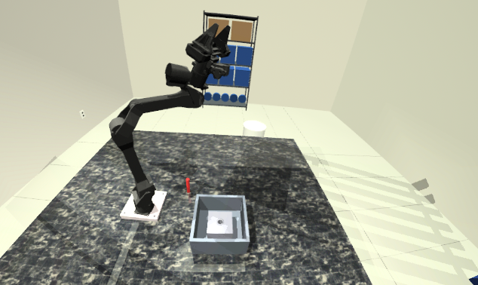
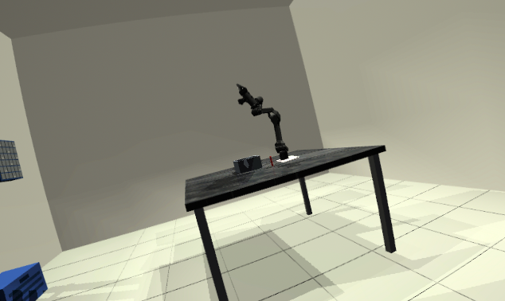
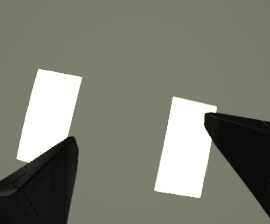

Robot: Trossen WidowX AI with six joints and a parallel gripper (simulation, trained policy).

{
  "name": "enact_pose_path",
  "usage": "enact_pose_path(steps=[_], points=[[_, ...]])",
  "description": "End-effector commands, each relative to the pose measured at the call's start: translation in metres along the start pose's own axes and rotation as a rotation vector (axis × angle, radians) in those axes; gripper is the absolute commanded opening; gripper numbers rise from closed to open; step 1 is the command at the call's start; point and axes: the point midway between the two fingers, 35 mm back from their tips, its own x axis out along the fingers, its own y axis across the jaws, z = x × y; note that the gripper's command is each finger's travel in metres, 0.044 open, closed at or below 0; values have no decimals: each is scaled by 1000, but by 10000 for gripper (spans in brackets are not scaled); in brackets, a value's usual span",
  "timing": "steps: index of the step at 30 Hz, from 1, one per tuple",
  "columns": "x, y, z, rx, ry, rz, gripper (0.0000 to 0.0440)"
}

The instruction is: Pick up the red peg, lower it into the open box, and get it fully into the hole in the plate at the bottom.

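The red peg (image 1: 188, 185) (image 2: 271, 161) stands upright on the table, between the arm's white base plate and the box. The grey open box (image 1: 219, 246) (image 2: 248, 164) stands on the table. Inside it, a light plate (image 1: 213, 228) with a round hole (image 1: 220, 222) lies at the bottom, and the hole is empty. My gripper (image 1: 222, 26) (image 2: 237, 84) (image 3: 142, 131) is open and empty, raised high above the table and tilted upward, far from the peg. The wrist view shows both fingers wide apart against the ceiling, and neither peg nor box.
The dark speckled table (image 1: 272, 241) (image 2: 208, 189) carries the arm's white base plate (image 1: 160, 200) (image 2: 293, 158), left of the box in the top view. A shelf rack (image 1: 231, 43) and a white bin (image 1: 254, 130) stand beyond the table. Two bright ceiling panels (image 3: 50, 112) (image 3: 183, 150) show in the wrist view.
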Motion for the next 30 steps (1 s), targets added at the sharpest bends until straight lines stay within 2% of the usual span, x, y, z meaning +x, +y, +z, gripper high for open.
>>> enact_pose_path(steps=[1,3,16,30], points=[[0,-3,3,-26,-13,-19,421],[0,-8,9,-78,-38,-58,440],[-12,-33,58,-425,-180,-311,440],[-50,-44,120,-756,-334,-630,440]])
